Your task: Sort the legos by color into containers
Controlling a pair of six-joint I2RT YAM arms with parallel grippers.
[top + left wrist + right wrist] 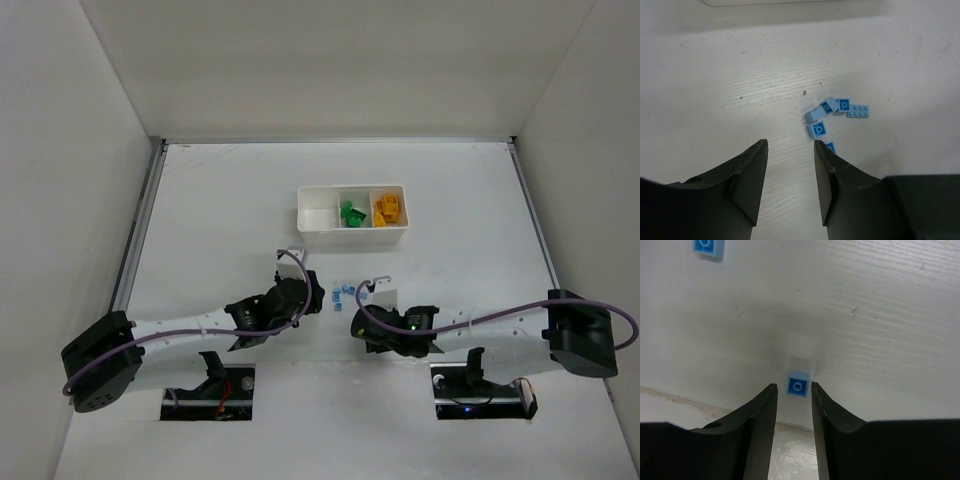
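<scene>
Several blue legos [844, 105] near the tray [340, 238] look light and slick; pinch flat sides, since your left gripper [790, 144] gapes empty and your right gripper [794, 385] loosely straddles one.

1. Two arms: a left arm [190, 325] and a right arm [490, 318].
2. Two grippers, one per arm: the left gripper [790, 145] and the right gripper [793, 386], each with two dark fingers.
3. One white tray [350, 233], divided into three compartments.
4. Light blue legos [818, 130]: six in the left wrist view, one of them half behind a finger; the right wrist view shows only two.
5. Green legos [350, 215]: one small heap, too small to count.
6. Yellow-orange legos [388, 210]: one small heap, also too small to count.
7. One counter [220, 200].
</scene>
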